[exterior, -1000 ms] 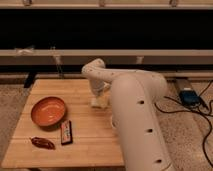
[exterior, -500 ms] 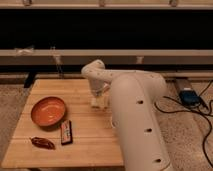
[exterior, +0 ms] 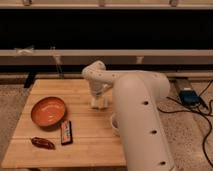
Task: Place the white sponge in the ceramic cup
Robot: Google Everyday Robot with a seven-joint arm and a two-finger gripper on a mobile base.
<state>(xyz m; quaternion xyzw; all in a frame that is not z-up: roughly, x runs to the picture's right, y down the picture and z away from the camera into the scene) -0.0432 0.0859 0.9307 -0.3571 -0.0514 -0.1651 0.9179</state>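
From where I stood, the robot's thick white arm (exterior: pixel 140 115) rose from the near right and bent over the wooden table (exterior: pixel 85 150). Its wrist turned straight down, so the gripper (exterior: pixel 99 102) hung at about the middle of the tabletop, low against the wood. A small off-white block sat right at its tip. As far as I could make out this was the white sponge (exterior: pixel 99 105), resting on or just above the table surface. Whether the gripper was spread apart, together, or clamped on that block I could not tell, since the two pale shapes ran into one another. The ceramic cup (exterior: pixel 113 123) stood nearer to me and a little to the right of the sponge. It was close by but not touching, and only its left rim showed past the edge of the arm. The orange bowl (exterior: pixel 48 110) sat well off to the left side of the table. In front of it lay a dark flat packet (exterior: pixel 66 132), and a reddish-brown thing (exterior: pixel 42 143) lay near the front left corner. On the floor to the right of the table there was a blue box (exterior: pixel 189 96) with black cables (exterior: pixel 205 117) trailing from it.
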